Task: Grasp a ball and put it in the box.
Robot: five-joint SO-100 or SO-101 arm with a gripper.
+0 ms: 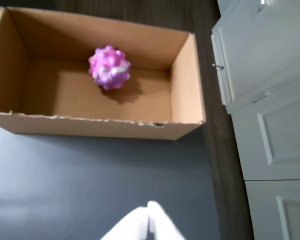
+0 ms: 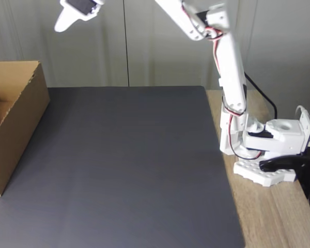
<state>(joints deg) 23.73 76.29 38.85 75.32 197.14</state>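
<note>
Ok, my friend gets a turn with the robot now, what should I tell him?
Gripper: fingers shut, holding nothing, raised high above the dark mat in the fixed view.
Ball: lying on the floor of the box, seen in the wrist view.
Done: the ball is in the box.
Left: nothing for the ball; maybe just bring the arm back to rest.

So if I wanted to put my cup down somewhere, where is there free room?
The dark mat is bare between the box and the arm's base. Inside the box, the ball takes the middle. The gripper hangs high above.
</note>
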